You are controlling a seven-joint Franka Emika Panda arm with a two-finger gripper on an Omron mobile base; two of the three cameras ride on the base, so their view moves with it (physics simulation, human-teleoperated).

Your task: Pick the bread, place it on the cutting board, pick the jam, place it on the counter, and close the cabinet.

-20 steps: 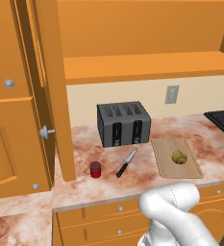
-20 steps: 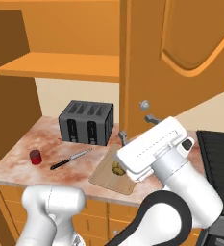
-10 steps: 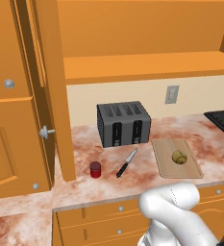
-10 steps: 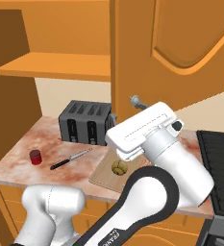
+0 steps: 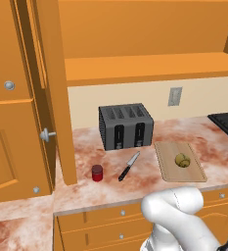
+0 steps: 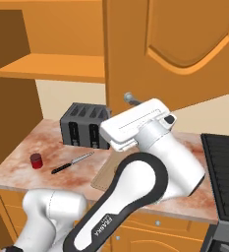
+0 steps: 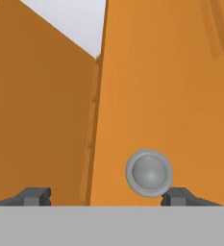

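The bread (image 5: 182, 160) sits on the cutting board (image 5: 169, 166), which lies flat on the worktop (image 5: 213, 147) to the right of a dark four-slot toaster (image 5: 125, 126). The jam (image 5: 97, 172) stands upright on the worktop, near its front edge and to the left of a black-handled knife (image 5: 128, 166) that lies between jar and board, apart from both. The cabinet (image 5: 149, 34) above stands open, its right door (image 5: 49, 88) swung out toward the robot, and its bare shelf (image 5: 149, 66) is in plain sight. In the hand view the pincer (image 7: 108, 196) faces an orange door panel close up, with a round silver knob (image 7: 148, 173) just above and inside the right fingertip (image 7: 178, 196); the two tips stand well apart with nothing between them, so the pincer is open and holds nothing. From the right base view the white arm (image 6: 155, 147) reaches up toward the open right door (image 6: 170, 49)
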